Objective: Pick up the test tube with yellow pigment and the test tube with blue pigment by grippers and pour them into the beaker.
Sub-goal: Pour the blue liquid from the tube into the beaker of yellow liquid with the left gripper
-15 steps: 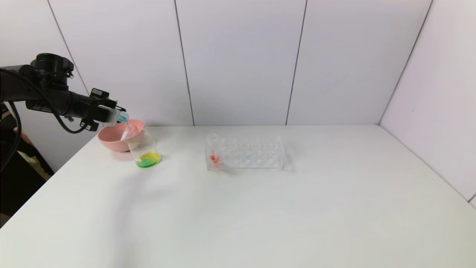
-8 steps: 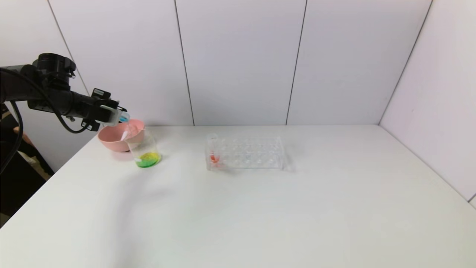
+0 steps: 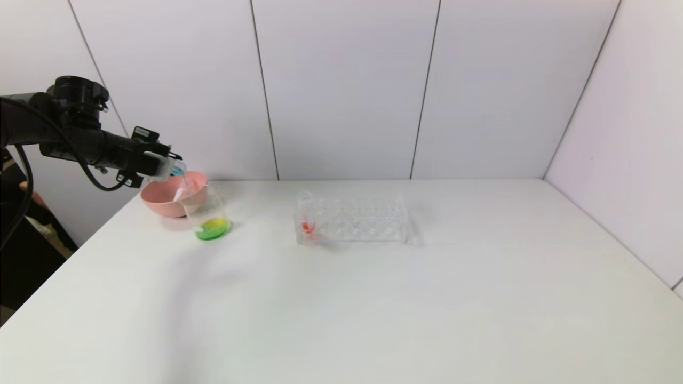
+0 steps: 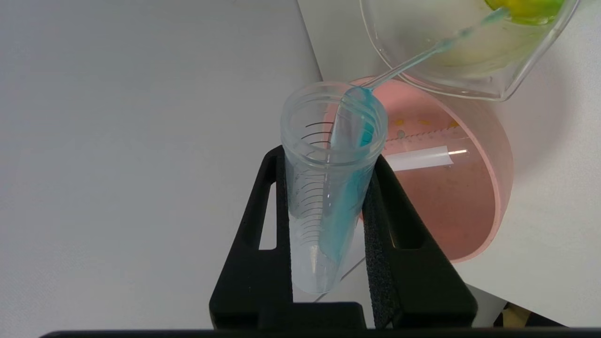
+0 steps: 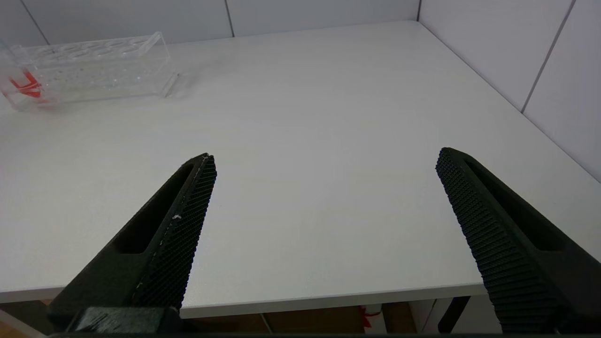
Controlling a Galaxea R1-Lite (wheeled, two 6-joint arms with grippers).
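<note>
white table (image 3: 373, 298) far-left | left gripper (image 4: 328, 197) clamps the test tube with blue pigment (image 4: 328, 188), tipped mouth-down over the beaker (image 3: 208, 216) (stream running) | right gripper (image 5: 324, 211) spread, idle near-right

Blue-pigment test tube (image 4: 328, 188) in left gripper (image 4: 328, 211), stream into beaker (image 4: 469, 51)

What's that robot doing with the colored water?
The left claw is shut on the test tube with blue pigment, tipped over the beaker. A thin blue stream runs from the tube's mouth into the beaker, where yellow and green liquid sits at the bottom. A pink bowl stands right behind the beaker. A tube of red-orange liquid stands in the clear rack. The right claw hangs open above the table's edge, holding nothing.
</note>
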